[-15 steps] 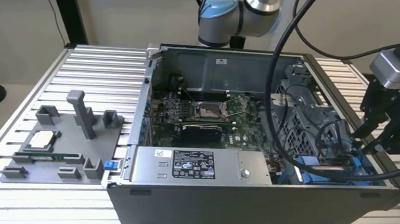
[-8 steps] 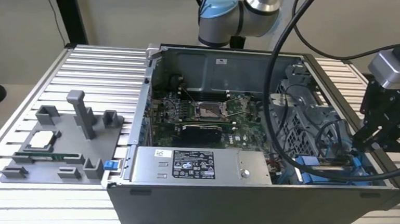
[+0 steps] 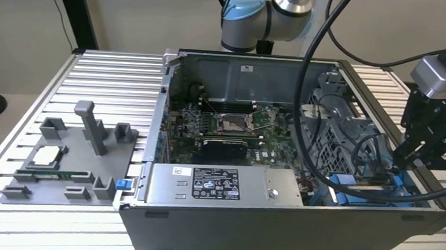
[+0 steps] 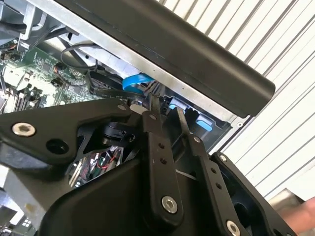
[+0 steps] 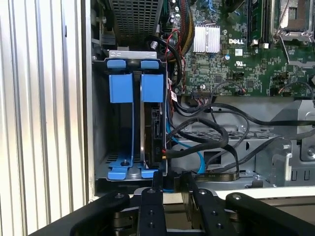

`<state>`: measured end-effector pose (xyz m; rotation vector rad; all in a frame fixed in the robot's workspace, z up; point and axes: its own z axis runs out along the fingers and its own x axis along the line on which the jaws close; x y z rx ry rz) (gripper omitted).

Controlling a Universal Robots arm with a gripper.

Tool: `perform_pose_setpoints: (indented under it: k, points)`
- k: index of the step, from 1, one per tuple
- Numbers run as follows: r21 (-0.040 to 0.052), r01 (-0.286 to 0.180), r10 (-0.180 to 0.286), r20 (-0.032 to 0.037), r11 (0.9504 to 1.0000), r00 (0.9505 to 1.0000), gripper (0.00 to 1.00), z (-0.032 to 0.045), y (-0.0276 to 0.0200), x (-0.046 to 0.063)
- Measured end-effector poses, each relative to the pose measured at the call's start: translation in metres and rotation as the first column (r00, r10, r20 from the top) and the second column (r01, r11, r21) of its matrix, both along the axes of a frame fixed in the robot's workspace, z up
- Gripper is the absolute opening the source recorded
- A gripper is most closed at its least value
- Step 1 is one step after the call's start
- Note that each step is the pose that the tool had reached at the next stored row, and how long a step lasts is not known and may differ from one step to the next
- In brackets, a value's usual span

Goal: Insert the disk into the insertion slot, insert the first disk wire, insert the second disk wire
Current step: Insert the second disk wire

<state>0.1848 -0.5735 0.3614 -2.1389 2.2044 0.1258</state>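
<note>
The jaws stand narrowly parted, gripping nothing. Just ahead of them the disk (image 5: 153, 129) sits edge-on inside the insertion slot (image 5: 121, 88).

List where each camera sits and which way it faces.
Exterior view: off the arm, above the table, looking down into the open computer case; arm and claw show.
First wrist view: on the arm, looking past the claw into the insertion slot and motherboard.
Second wrist view: on the arm, close behind the claw, facing the case's rim.
Shared: both wrist views show the claw and the slot's blue tabs.
</note>
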Motion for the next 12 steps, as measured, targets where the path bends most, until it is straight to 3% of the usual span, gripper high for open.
perform_pose_setpoints:
  k: [8, 9, 12]
  points:
    - [-0.0001, 0.000, 0.000, 0.0000, 1.0000, 1.0000, 1.00, 0.0000, 0.0009, 0.0000]
    - [-0.0002, 0.000, 0.000, 0.0000, 1.0000, 1.0000, 0.00, 0.0000, 0.0011, 0.0000]
    - [-0.0002, 0.000, 0.000, 0.0000, 1.0000, 1.0000, 0.00, 0.0000, 0.0015, 0.0000]
